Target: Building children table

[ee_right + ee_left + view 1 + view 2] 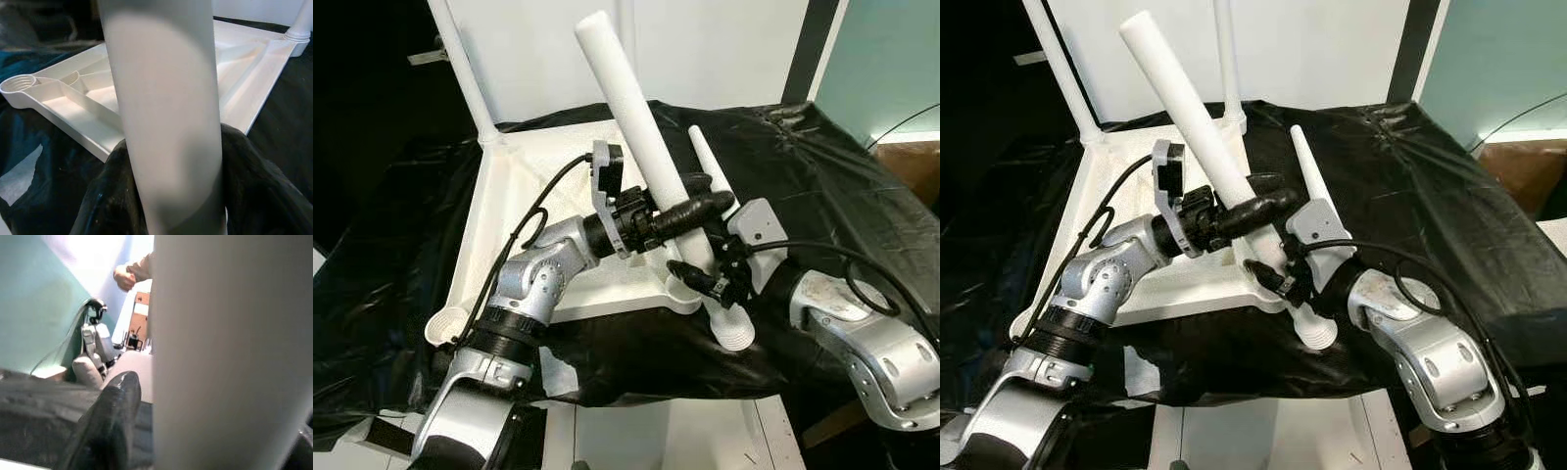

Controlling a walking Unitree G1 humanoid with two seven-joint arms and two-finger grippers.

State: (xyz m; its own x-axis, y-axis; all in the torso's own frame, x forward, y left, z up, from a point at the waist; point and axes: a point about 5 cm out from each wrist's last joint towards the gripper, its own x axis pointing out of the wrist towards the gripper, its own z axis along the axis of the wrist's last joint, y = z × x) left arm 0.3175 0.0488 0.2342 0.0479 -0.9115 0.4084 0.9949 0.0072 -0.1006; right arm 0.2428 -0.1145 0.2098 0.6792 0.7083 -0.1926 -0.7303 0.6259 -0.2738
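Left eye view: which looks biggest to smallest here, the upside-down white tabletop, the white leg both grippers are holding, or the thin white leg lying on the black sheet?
1. Upside-down tabletop, the widest.
2. Held leg, gripped by the left gripper and the right gripper; it tilts toward the camera, so nearness may enlarge it.
3. Loose leg on the black sheet, partly hidden, looks smallest.

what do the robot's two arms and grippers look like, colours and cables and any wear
Both arms are silver metal with rounded shells, black ribbed joint rings and black cables looping alongside. The left arm carries a grey wrist camera bracket. The right arm looks scuffed and has a pale grey wrist housing. The left gripper and right gripper each have long black fingers.
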